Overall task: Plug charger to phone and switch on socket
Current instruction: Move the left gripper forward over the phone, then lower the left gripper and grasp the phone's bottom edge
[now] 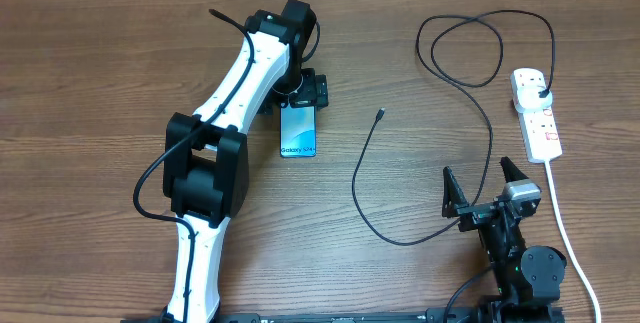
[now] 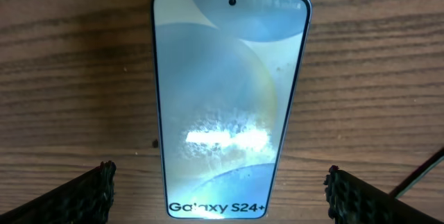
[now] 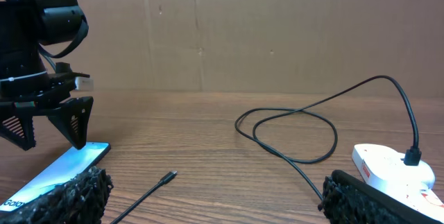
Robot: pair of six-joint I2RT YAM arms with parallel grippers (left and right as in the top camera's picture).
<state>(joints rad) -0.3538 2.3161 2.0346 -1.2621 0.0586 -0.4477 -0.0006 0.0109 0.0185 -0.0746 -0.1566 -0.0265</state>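
The phone (image 1: 298, 133) lies flat, screen up, left of centre; it fills the left wrist view (image 2: 229, 99) and shows in the right wrist view (image 3: 59, 172). My left gripper (image 1: 299, 101) hovers over its far end, open, fingers on either side of the phone (image 2: 222, 200), not touching it. The charger's connector tip (image 1: 381, 114) lies loose to the phone's right, also in the right wrist view (image 3: 168, 177). Its cable (image 1: 490, 143) loops to the black plug (image 1: 540, 91), seated in the white socket strip (image 1: 538, 128). My right gripper (image 1: 483, 191) is open and empty near the front edge (image 3: 222, 200).
The socket's thick white cord (image 1: 565, 228) runs toward the front right past my right arm. The cable makes a loop (image 1: 470, 48) at the back and a bend (image 1: 400, 241) near the front. A cardboard wall (image 3: 263, 30) stands behind the table.
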